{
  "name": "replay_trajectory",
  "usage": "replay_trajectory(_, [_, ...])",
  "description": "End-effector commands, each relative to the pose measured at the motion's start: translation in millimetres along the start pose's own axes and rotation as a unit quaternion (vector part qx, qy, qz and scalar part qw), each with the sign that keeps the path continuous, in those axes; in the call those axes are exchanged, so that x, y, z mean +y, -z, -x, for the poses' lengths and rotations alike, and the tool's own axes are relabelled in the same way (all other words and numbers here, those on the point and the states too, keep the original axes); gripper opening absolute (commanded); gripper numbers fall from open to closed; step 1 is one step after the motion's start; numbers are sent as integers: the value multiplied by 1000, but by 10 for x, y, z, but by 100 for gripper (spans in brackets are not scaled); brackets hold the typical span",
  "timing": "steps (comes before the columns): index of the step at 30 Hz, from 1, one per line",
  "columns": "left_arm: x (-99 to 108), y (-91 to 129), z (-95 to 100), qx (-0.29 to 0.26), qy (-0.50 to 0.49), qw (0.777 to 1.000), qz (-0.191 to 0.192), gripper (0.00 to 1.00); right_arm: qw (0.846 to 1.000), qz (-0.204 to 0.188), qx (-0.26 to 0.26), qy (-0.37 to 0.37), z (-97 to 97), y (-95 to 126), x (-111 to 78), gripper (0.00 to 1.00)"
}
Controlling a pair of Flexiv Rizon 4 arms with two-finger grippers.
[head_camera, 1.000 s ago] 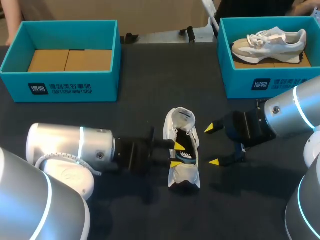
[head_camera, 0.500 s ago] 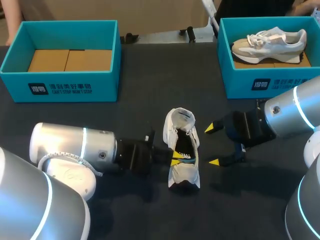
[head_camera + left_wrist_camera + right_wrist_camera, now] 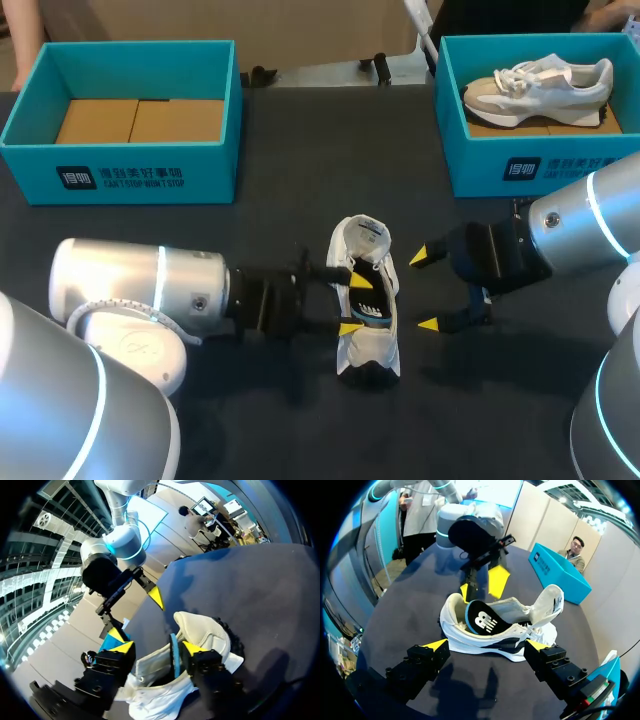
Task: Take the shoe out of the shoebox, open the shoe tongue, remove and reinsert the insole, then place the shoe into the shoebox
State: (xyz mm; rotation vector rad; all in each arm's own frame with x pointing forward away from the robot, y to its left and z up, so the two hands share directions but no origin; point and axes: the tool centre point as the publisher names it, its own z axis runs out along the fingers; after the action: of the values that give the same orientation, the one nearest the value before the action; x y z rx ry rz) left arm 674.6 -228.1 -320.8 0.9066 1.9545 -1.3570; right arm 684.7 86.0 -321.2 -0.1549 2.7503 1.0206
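Here's the shoe (image 3: 368, 350), out on the desk (image 3: 300, 225) between the two arms, tongue folded open. The insole (image 3: 481, 621) stands half out of the shoe, logo face showing. The left end effector (image 3: 353, 306) is in over the opening, its fingers at a middling gap, straddling the insole's edge. One pad (image 3: 193, 648) is against it. The other (image 3: 122, 648) has white lining between itself and the insole, so I read this as not clamped. The right end effector (image 3: 429, 289) hangs just beside the shoe's other flank, spread wide and holding nothing.

The step looks like putting the insole back in. To do it well, open the left fingers clear of the insole, then press its raised end down into the shoe. Then leave the insole seated in the shoe and draw the empty gripper away. The right one would do well to close on the shoe's sides first, or the shoe will likely shift under the push.
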Motion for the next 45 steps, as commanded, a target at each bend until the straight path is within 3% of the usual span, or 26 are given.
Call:
replay_trajectory(1, [-30,138,78,8,-1,1000,3,100,1000,0,-1,0,-14,1,0,100])
replay_trajectory(12, [-8,303,197,46,4,999,13,100,1000,0,-1,0,-14,1,0,100])
replay_trajectory(25, [-19,479,370,186,-3,982,-8,100,1000,0,-1,0,-14,1,0,100])
replay_trajectory(31, [10,516,424,231,-8,973,-18,100,999,-26,-10,-21,45,163,-115,100])
replay_trajectory(45, [12,534,478,236,-8,972,-15,100,994,-79,-22,-75,357,761,-414,100])
